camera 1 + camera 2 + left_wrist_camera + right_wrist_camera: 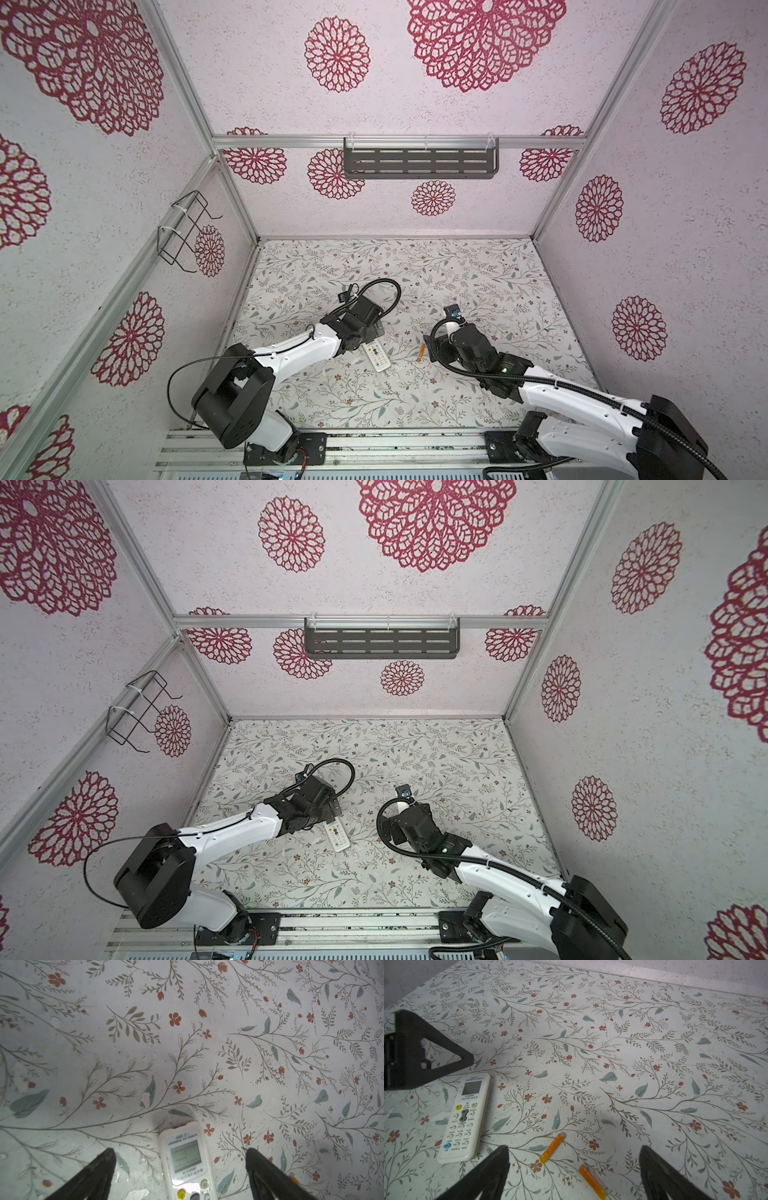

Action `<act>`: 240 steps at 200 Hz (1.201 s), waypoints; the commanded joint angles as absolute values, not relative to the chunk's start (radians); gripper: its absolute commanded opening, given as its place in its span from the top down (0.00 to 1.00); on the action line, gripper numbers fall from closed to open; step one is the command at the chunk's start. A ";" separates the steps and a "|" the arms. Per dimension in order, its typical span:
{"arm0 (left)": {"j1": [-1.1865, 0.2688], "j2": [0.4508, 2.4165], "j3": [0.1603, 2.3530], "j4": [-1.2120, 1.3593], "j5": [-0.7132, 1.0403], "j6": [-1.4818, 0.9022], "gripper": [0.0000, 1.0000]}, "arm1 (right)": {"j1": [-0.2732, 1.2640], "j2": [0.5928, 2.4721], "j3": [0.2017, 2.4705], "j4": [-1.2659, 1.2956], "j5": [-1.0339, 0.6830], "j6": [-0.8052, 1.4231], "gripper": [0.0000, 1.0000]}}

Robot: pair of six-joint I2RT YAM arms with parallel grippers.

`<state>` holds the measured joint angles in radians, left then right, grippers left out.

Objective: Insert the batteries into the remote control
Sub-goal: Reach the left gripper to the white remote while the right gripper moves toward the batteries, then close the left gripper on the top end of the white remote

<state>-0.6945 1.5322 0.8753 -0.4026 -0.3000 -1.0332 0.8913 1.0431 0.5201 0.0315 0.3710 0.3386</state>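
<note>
Pale walls (457, 95) with big red flower prints closed the cell on 3 sides. Below them we saw a counter (457, 270) covered with a print of thin branches, leaves and small flowers. On the back wall hung a dark slotted shelf (419, 164), and on the left wall a black wire holder (183, 232).

The remote control (376, 357) lay flat on the counter with its buttons up. In both top views it was in the left half, and its screen end was hidden under the wrist of the left arm. In the left wrist view the left pincer (179, 1153) had its 2 fingers wide apart, 1 on each side of the screen end. A strip of counter showed between each finger and the white body, so nothing was clamped. The fingers stood several centimetres over the counter.

The 2 orange batteries (552, 1148) lay on the counter to the right of the remote, apart from it and apart from each other. In the right wrist view the second battery (592, 1182) lay nearer to the camera. Both lay before the gap of the right pincer (574, 1149), whose 2 fingers were also spread wide and held nothing. In a top view only 1 battery (422, 350) showed, just beside the black wrist of the right arm.
</note>
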 commanded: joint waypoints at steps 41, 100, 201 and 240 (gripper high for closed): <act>-0.732 1.615 0.912 -0.365 -0.306 -1.090 0.07 | 0.897 0.974 0.476 0.062 0.410 0.353 0.01; -0.736 1.668 0.911 -0.339 -0.298 -1.112 0.16 | 0.897 0.990 0.478 0.078 0.407 0.347 0.01; -0.736 1.718 0.909 -0.305 -0.285 -1.116 0.27 | 0.899 0.977 0.472 0.084 0.428 0.344 0.01; -0.735 1.731 0.907 -0.291 -0.276 -1.118 0.31 | 0.898 0.973 0.469 0.091 0.433 0.344 0.01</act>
<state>-0.7265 1.7077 0.8951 -0.3206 -0.2798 -1.1122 0.8913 0.9916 0.4725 0.0551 0.4007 0.3382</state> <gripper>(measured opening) 0.695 0.989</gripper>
